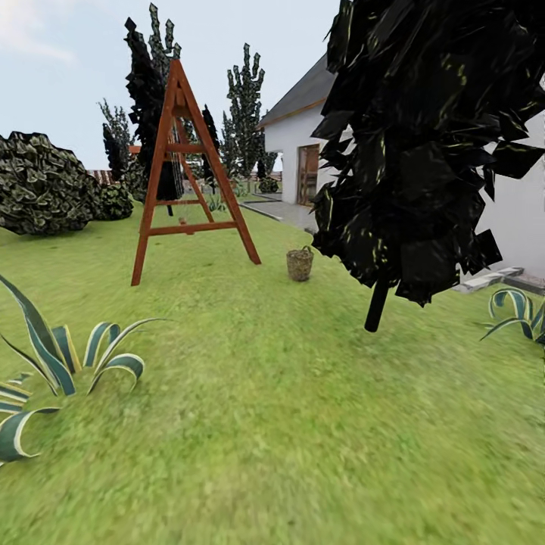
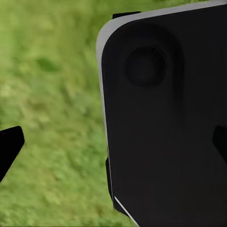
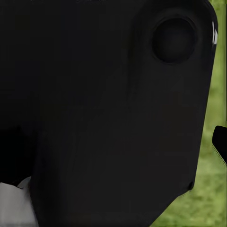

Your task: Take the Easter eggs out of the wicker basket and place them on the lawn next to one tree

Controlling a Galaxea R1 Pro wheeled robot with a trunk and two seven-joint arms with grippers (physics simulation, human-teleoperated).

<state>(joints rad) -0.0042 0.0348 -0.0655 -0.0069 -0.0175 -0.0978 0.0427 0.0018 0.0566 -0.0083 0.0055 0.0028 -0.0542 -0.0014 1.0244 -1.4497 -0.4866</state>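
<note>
While the wicker basket is seen far off on the lawn just right of the wooden swing frame — presumably awaiting approach — neither gripper's opening can be judged.

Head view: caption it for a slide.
Wicker basket on the lawn between a wooden swing frame and a dark tree, house behind.

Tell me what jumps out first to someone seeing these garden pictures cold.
The eye lands first on the dark, almost black leafy tree looming at the head view's right, its thin trunk rising from the lawn. Next comes the tall red-brown wooden A-frame standing left of centre, with a small wicker basket on the grass between the two. Striped spiky plants fan out at the near left, and a white house sits behind.
</note>
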